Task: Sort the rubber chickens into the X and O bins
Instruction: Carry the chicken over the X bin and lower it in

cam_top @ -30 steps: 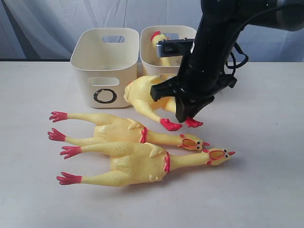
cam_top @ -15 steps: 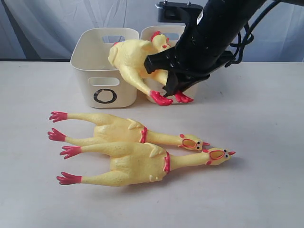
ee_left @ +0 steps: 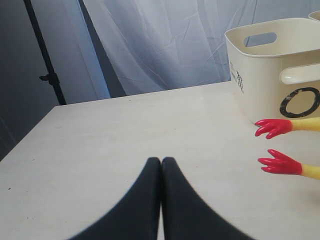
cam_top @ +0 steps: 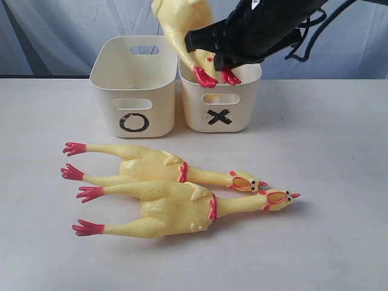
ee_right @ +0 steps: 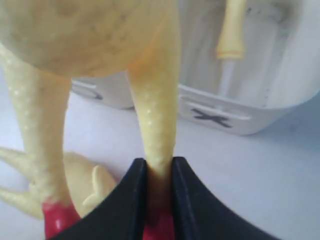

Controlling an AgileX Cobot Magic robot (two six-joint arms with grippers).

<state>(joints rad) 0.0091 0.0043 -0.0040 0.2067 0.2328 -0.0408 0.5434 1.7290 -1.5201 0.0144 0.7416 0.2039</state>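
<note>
We are clenching our right pincer on one leg of a rubber chicken, holding it high over the O bin and X bin so it clears their rims; our left pincer is resting shut and empty while two more chickens are waiting on the worktop

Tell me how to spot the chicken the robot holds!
Look above the cream X bin. The black right gripper pinches a yellow chicken by one leg. Only it hangs in the air; two others lie on the table.
</note>
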